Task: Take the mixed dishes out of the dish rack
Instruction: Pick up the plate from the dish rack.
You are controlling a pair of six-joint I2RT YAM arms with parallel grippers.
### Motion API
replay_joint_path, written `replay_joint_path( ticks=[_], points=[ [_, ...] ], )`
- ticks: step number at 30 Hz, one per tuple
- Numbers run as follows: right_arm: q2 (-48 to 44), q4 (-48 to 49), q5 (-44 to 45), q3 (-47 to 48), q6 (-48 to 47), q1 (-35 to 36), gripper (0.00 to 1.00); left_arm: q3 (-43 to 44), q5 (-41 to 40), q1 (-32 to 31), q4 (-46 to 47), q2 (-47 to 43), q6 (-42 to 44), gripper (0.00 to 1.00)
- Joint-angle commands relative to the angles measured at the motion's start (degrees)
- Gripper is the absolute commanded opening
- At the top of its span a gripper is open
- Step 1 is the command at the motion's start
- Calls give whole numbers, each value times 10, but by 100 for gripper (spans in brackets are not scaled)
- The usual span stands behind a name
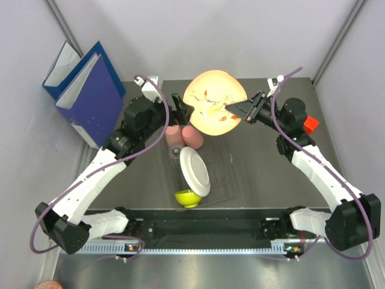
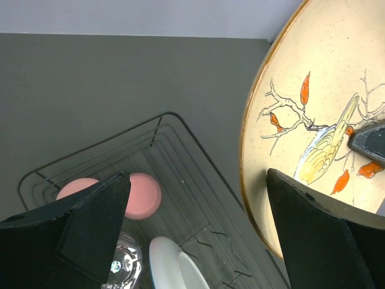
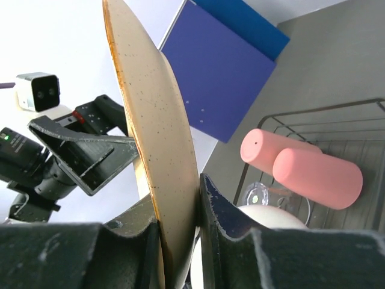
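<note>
My right gripper (image 1: 231, 108) is shut on the rim of the tan patterned plate (image 1: 213, 102), which it holds on edge in the air above the far end of the dish rack (image 1: 231, 183). The right wrist view shows both fingers pinching that plate (image 3: 150, 120). Close to the plate's left rim (image 2: 313, 108) my left gripper (image 2: 197, 180) stands wide open, holding nothing. In the rack are two pink cups (image 1: 173, 133) (image 1: 192, 137), a clear glass (image 2: 123, 265), a white plate (image 1: 194, 171) leaning on edge and a lime-yellow bowl (image 1: 187, 197).
A blue ring binder (image 1: 90, 96) stands at the table's far left corner. A small red cube (image 1: 310, 125) sits behind the right arm. Grey walls close in the table on three sides.
</note>
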Motion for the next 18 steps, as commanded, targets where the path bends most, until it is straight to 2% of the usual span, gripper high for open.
replay_joint_path(
  ticks=[1, 4, 7, 8, 12, 14, 18],
  points=[
    [-15, 130, -41, 23, 49, -1, 0, -4, 36, 7, 45, 9, 15, 99],
    [-20, 119, -38, 21, 39, 1, 0, -9, 59, 7, 64, 8, 9, 99],
    [-17, 117, -41, 18, 38, 2, 0, -7, 72, 7, 69, 15, 8, 78],
    [-15, 108, -42, 20, 38, 3, 0, -7, 75, 7, 70, 17, 7, 64],
    [3, 108, -54, 23, 42, 9, 0, -10, 98, 7, 78, 23, 3, 39],
    [8, 126, -62, 19, 53, 9, 0, -15, 104, 7, 90, 23, 4, 35],
    [25, 149, -77, 18, 68, 14, 0, -26, 120, 8, 110, 19, 0, 40]
  ],
)
